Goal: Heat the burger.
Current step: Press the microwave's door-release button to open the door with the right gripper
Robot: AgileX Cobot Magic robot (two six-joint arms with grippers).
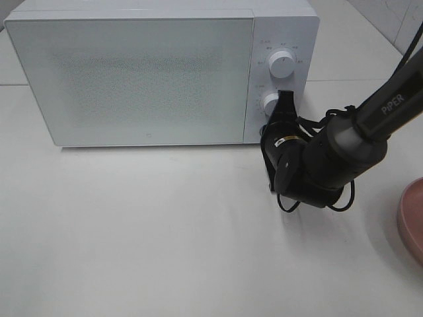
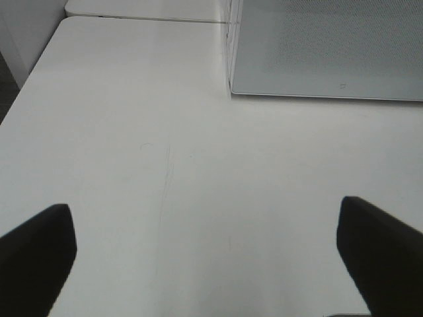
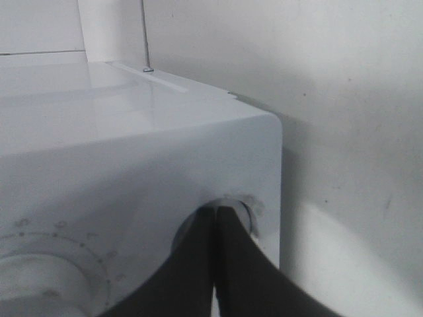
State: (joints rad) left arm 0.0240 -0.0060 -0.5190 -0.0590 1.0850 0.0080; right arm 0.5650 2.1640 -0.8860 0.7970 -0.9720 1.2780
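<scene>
- White tabletop lies in front of the microwave; it is matte, smooth and faintly scuffed.
- Left gripper hovers over that table near the microwave's front corner on the door side. Its two dark fingers are spread wide with nothing between them.
- Pink plate, round with a low rim, sits well to the right of the microwave. The little of it that shows carries no burger.
- Right gripper is at the microwave's control panel, black fingers pressed together, tips against the lower knob. Whether they nip any ridge on it I cannot tell.
- Upper knob sits just above: white, round, ringed by printed marks.
- Microwave itself is a white boxy shell with rounded corners and a frosted, speckled door, closed.
- Burger shows in no view. Likely it is behind that door, whose frosting hides the inside.
- Handling, as a judgement: it should be light and soft, with stacked layers that slide. A gentle squeeze low across its sides would suit better than a pinch on top.
</scene>
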